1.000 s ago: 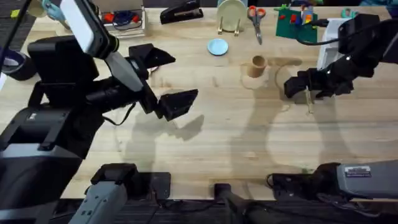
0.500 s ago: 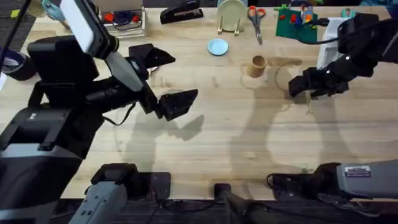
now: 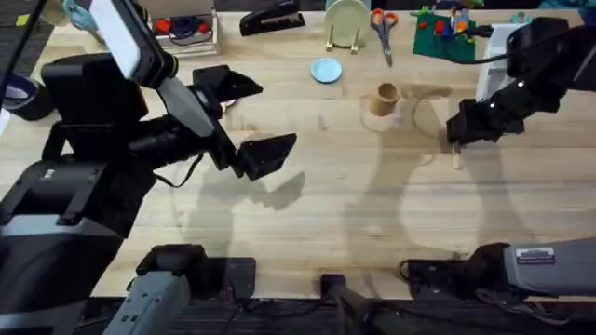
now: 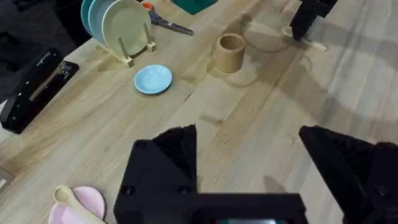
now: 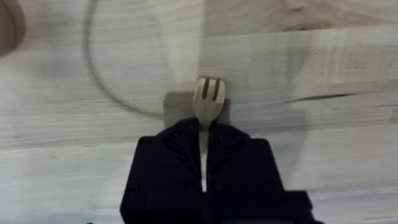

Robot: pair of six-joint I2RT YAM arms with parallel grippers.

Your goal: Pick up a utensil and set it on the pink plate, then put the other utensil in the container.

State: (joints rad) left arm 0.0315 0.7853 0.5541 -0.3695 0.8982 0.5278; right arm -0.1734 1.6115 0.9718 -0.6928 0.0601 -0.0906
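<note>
right end effector (image 5: 203,134) is clamped on the fork (image 5: 209,99), fingers pinched together with the tines poking out past the tips, over bare wood. in the overhead view that same end effector sits at the right side of the frame, with the fork's handle sticking out below it toward the table (image 3: 372,214). the tan cup (image 3: 386,97) stands just to the left of it, upper middle of the frame, not touching. further left and a bit higher is the little blue plate (image 3: 326,70), and along the top edge there's a green plate (image 3: 346,20) standing in a rack, scissors (image 3: 383,28) and a black stapler (image 3: 272,17). left end effector (image 4: 273,165) hangs with its fingers spread wide apart, holding nothing, left of centre in the overhead view. in the left wrist view the pink plate (image 4: 92,204) sits in the lower left corner with the spoon (image 4: 69,200) lying on it, bowl end hanging over the rim.
</note>
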